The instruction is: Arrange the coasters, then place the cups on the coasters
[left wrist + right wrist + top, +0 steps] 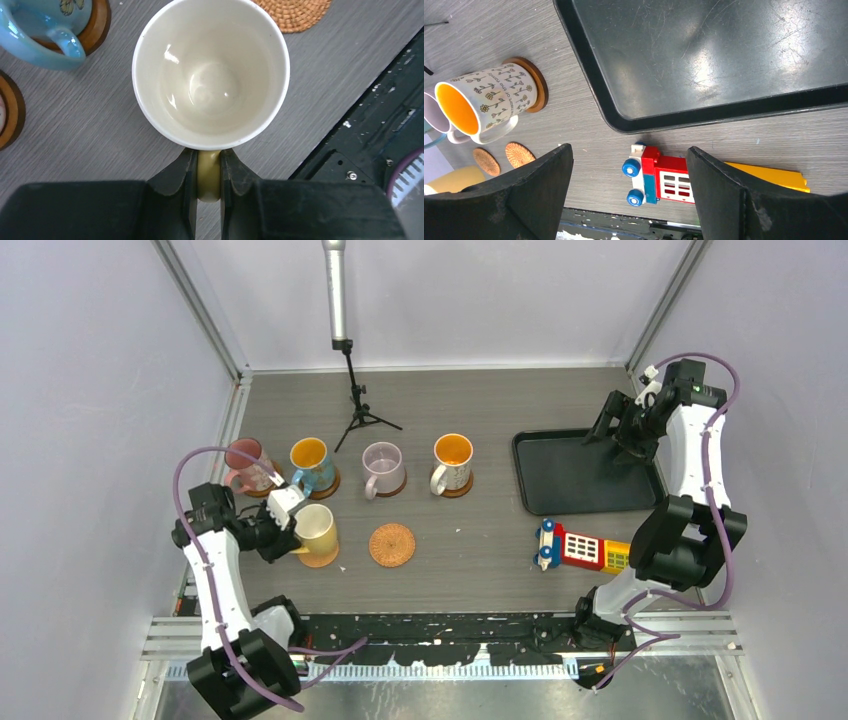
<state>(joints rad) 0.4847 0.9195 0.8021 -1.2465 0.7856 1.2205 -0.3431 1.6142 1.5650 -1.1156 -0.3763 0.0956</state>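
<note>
My left gripper [293, 534] [209, 167] is shut on the handle of the yellow cup [316, 528] [210, 75]. The cup is upright over an orange-brown coaster [322, 558]; I cannot tell whether it rests on it. A second woven coaster [391, 545] [295, 12] lies bare to its right. Behind, the pink cup [245, 465], the blue cup [311, 465] [45, 30], the lilac cup [383, 468] and the white cup [452, 462] [481, 102] each stand on a dark coaster. My right gripper [625, 427] [629, 152] hangs open and holds nothing above the far right.
A black tray [585, 475] [704, 55] lies at the right. The colourful toy vehicle [582, 547] [659, 175] sits in front of it. A small tripod [358, 415] with a pole stands at the back centre. Walls close in both sides.
</note>
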